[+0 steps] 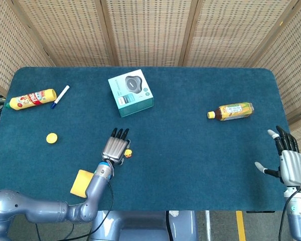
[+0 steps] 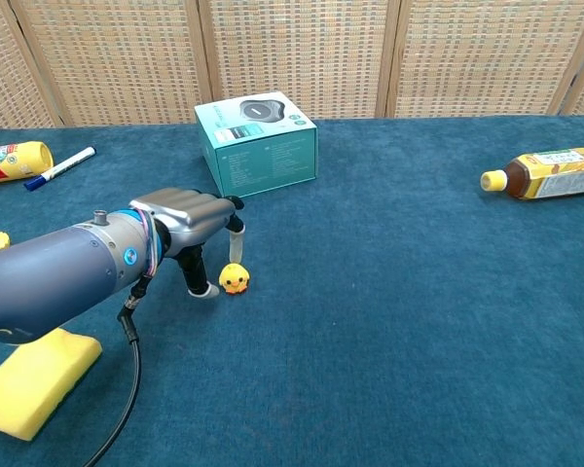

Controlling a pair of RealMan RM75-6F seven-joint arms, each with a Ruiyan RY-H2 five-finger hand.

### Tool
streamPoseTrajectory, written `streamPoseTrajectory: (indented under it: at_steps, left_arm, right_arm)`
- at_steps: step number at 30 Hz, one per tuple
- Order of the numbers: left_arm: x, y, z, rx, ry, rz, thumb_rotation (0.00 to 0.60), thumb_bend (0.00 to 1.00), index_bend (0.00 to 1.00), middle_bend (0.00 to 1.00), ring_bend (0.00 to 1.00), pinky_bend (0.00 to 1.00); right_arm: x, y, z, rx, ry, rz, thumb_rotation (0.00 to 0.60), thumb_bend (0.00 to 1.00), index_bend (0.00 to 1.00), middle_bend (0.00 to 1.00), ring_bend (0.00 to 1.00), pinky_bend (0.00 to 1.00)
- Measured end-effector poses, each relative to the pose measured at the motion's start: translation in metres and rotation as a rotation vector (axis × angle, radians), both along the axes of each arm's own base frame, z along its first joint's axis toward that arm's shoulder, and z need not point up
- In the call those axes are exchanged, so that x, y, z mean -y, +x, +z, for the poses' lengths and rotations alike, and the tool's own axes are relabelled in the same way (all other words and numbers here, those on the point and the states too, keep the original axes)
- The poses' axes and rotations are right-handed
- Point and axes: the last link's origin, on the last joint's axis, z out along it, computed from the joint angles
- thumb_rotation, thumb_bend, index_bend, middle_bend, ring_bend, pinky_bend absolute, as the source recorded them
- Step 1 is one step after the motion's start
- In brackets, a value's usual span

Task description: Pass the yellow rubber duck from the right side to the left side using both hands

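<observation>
The small yellow rubber duck [image 1: 128, 153] [image 2: 235, 280] sits upright on the blue table cloth, left of centre. My left hand [image 1: 117, 146] [image 2: 197, 229] is lowered just left of it, palm down, fingers spread. In the chest view its thumb tip is down just left of the duck and a fingertip hangs just above it; whether either touches the duck I cannot tell. My right hand [image 1: 289, 161] rests open at the table's right edge, far from the duck, seen only in the head view.
A teal box [image 1: 131, 92] [image 2: 258, 144] stands behind the duck. An orange drink bottle [image 1: 232, 111] [image 2: 545, 172] lies at the right. A yellow bottle [image 1: 31, 98], a marker [image 1: 59, 96], a yellow cap [image 1: 51, 138] and a yellow sponge [image 1: 82, 182] [image 2: 34, 380] lie at the left.
</observation>
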Motion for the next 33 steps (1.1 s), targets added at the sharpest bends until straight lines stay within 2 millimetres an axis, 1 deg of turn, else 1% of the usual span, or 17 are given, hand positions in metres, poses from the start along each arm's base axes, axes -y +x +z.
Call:
streamPoseTrajectory:
  at_steps: [11,23,33]
  left_arm:
    - [0.001,0.002,-0.008,0.002,-0.001,-0.004,0.6,0.29,0.43,0.0,0.0,0.0]
    - [0.002,0.001,-0.015,0.008,-0.007,-0.007,0.6,0.37,0.47,0.0,0.0,0.0]
    - [0.002,0.0,-0.012,0.019,-0.001,-0.012,0.6,0.38,0.49,0.0,0.0,0.0]
  right_arm:
    - [-0.001,0.0,0.001,0.017,0.005,0.005,0.6,0.08,0.12,0.0,0.0,0.0]
    - [-0.001,0.001,0.001,0.028,0.014,0.012,0.6,0.08,0.13,0.0,0.0,0.0]
    - [-0.002,0.001,0.001,0.026,0.012,0.014,0.6,0.08,0.13,0.0,0.0,0.0]
